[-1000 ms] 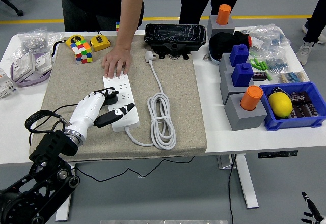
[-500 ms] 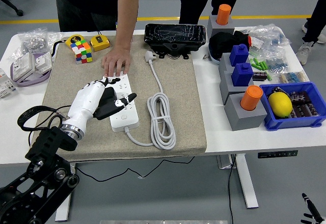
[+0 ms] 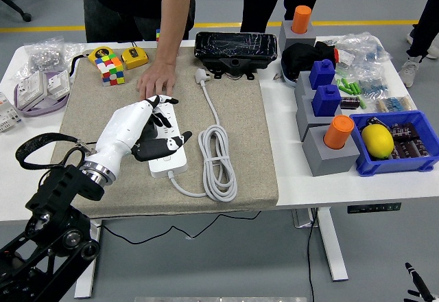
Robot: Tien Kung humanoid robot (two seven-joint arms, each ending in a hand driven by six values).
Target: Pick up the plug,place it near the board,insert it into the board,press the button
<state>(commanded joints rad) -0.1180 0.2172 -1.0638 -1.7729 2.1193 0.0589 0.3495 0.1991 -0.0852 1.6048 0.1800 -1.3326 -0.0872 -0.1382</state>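
Left robot hand [image 3: 147,127], fingers spread and holding nothing, is hovering over board [image 3: 168,156]; black plug [image 3: 146,152] appears seated. A person's hand [image 3: 155,82] is steadying the board's far end. Step judged: press button, needing one fingertip down.

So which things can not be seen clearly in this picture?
- Head view: the left hand covers much of the power strip; plug and button hidden.
- Person's hand hides the strip's far end.
- Right hand: only fingertips at the bottom right corner.
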